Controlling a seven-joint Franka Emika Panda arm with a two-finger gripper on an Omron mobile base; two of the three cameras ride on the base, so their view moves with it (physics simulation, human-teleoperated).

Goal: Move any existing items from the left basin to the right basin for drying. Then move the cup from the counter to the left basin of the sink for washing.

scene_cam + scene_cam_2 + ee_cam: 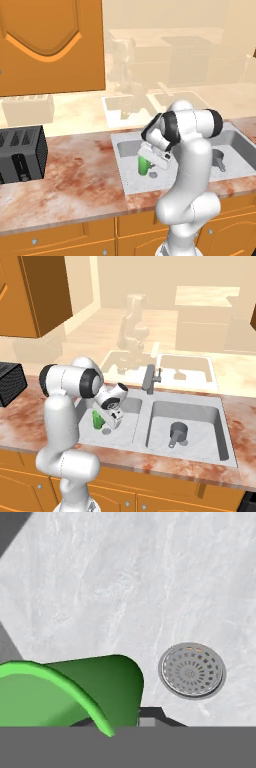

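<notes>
1. Green plastic — that is what we see first: the cup (144, 165) stands in the left basin (131, 172) of the sink (227, 431), right under the robot's hand.
2. In the hand view the cup (75, 694) fills the lower left, its bright rim curving across the front, with the small round drain (192, 670) just beside it on the pale grey basin floor.
3. We see the end effector (150, 164) right at the cup, its jaws drawn nearly closed; whether they pinch the cup's wall we cannot tell from these views.
4. From the right base view the cup (97, 419) sits just left of the hand, and the drain (106, 431) shows near its foot.
5. Over in the right basin (210, 431) lies the dark grey pot (177, 432) with its short handle pointing toward the front edge — well apart from the cup.
6. A grey faucet (150, 379) rises behind the divider between the two basins.
7. Around the sink runs the reddish marbled bench (75, 175) over orange cabinets (60, 240).
8. At the far left of the bench stands a black toaster (21, 152), well apart from the sink.
</notes>
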